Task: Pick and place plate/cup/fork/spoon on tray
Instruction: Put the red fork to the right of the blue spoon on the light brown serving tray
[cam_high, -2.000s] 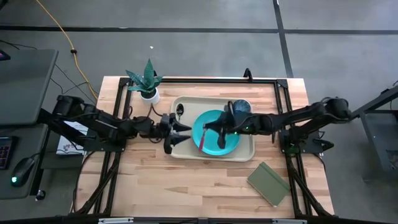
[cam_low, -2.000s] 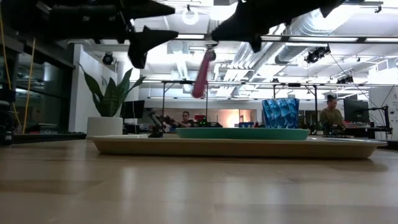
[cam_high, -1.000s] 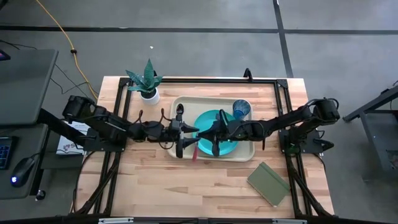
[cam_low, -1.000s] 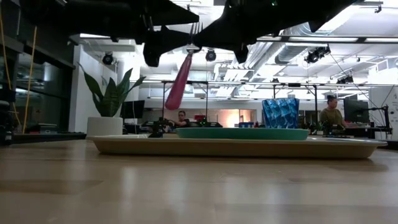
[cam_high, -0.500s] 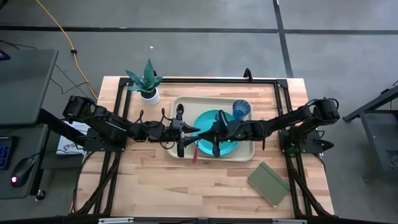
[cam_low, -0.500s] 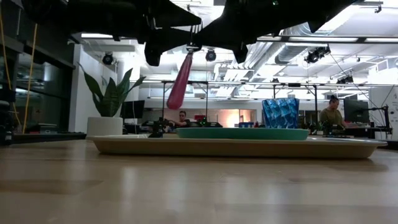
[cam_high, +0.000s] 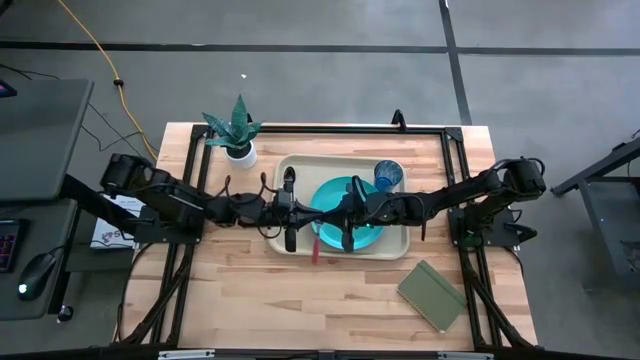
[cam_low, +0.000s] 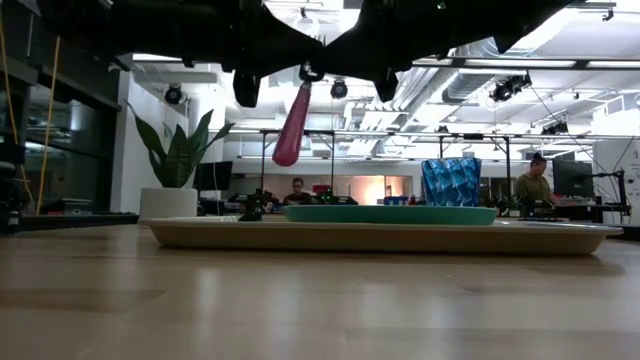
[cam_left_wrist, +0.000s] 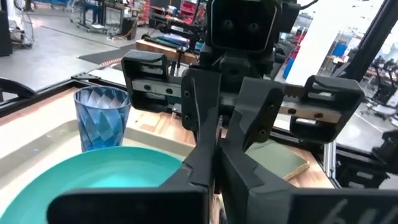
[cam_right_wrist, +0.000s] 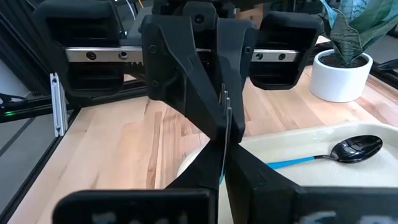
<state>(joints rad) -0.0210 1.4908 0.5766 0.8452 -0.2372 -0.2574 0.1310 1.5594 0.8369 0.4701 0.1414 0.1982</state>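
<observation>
The fork hangs in the air over the left part of the beige tray (cam_high: 400, 250), its red-pink handle (cam_low: 293, 128) slanting down. My left gripper (cam_high: 305, 214) reaches in from the left and my right gripper (cam_high: 327, 214) from the right. They meet fingertip to fingertip, both shut on the fork's upper metal end. The teal plate (cam_high: 362, 232) lies on the tray, with the blue cup (cam_high: 388, 175) standing at its far right. The spoon (cam_right_wrist: 329, 152) lies in the tray's far left corner. My left gripper pinches the fork's thin metal end (cam_right_wrist: 225, 112) between its two fingers, coming in level from the table's left. The fork is lifted clear and its handle hangs below the fingers. My right gripper pinches the same upper end of the fork (cam_low: 305, 84), level from the table's right, its fingertips right against the left gripper's. The crowded fingers hide the exact spot.
A white pot with a green plant (cam_high: 239, 150) stands at the far left beside the tray. An olive-green notebook (cam_high: 432, 294) lies near the right front. Bare wood stretches along the table's near edge. People sit in the room beyond.
My left gripper, which stood open around the fork's upper end, has shut on it. Both arms have stayed in place over the tray, and the fork still hangs there with its handle down.
</observation>
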